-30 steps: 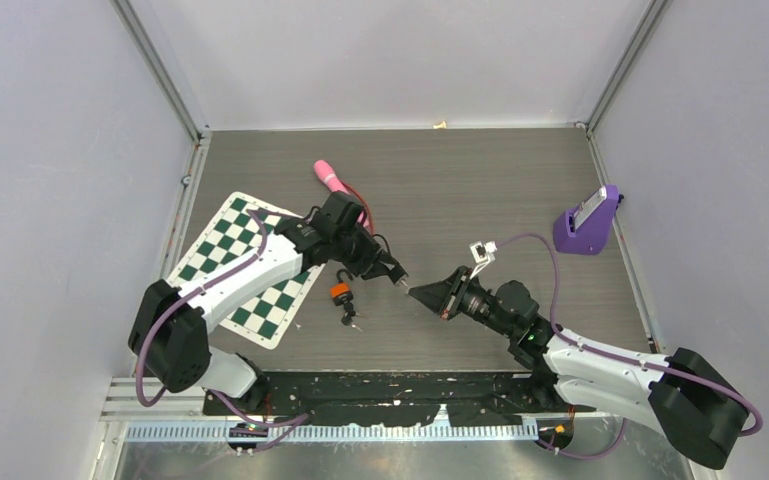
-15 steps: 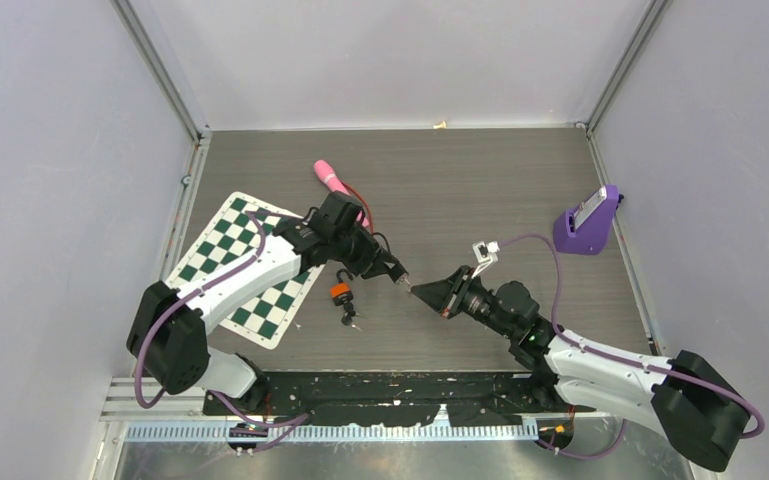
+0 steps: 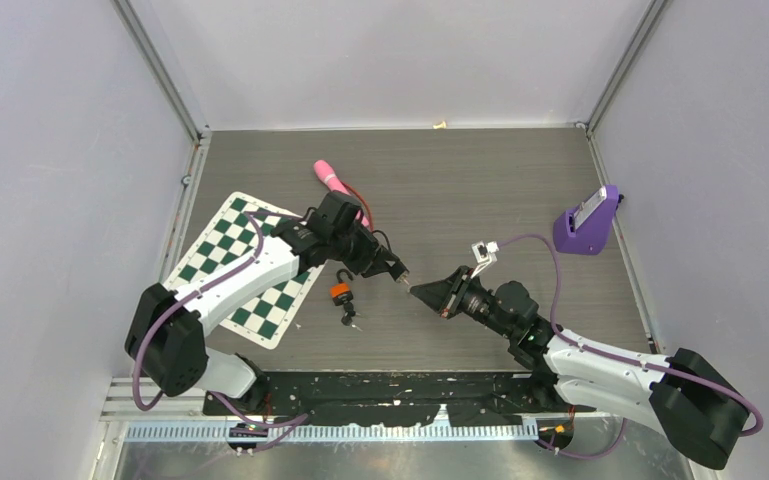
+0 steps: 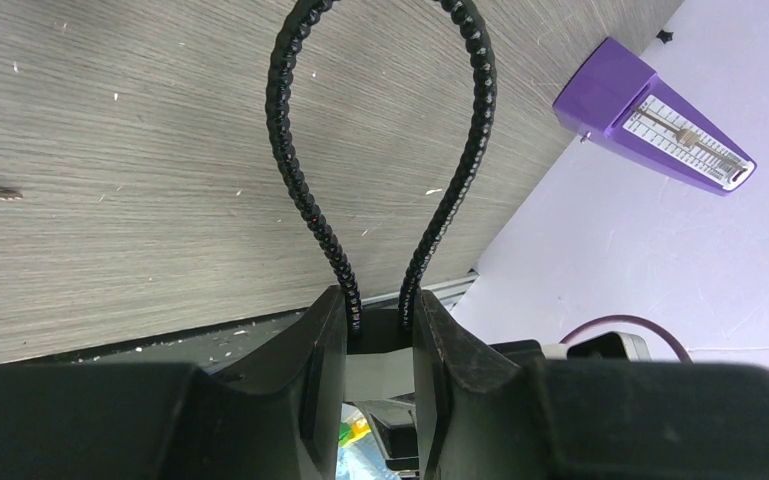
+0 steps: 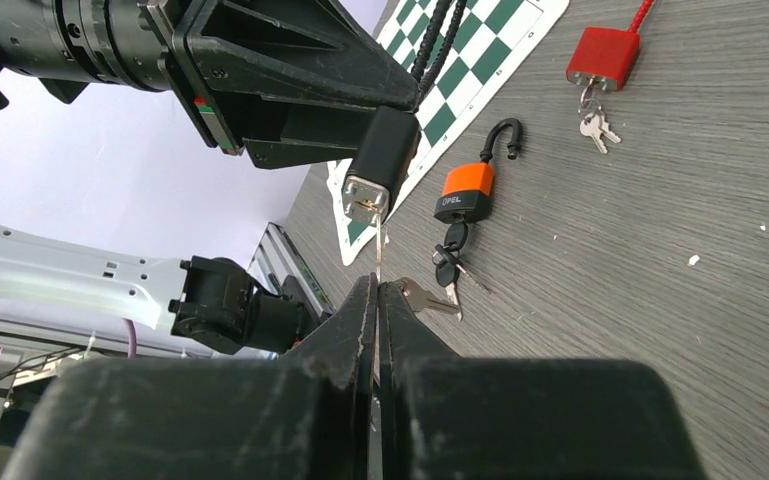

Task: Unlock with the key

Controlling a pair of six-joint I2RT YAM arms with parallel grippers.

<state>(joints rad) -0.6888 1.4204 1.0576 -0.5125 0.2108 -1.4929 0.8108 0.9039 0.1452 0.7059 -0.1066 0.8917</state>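
My left gripper (image 3: 392,268) is shut on a black cable padlock (image 5: 380,160) and holds it above the table. Its braided cable loop (image 4: 300,170) sticks out past the fingers in the left wrist view, where the gripper (image 4: 380,312) clamps the lock body. My right gripper (image 3: 420,291) is shut on a thin silver key (image 5: 378,250). The key blade points up at the lock's silver keyhole face (image 5: 364,203) and reaches it; how deep it sits cannot be told. A second key (image 5: 428,298) hangs beside the right gripper (image 5: 377,288).
An orange padlock (image 3: 340,291) with keys (image 3: 352,320) lies on the table under the left arm. A red padlock (image 5: 601,56) with keys lies further off. A chessboard mat (image 3: 225,260), a pink object (image 3: 328,176) and a purple metronome (image 3: 588,222) are also there.
Almost nothing. Both grippers stay tip to tip; the left one has shifted very slightly.
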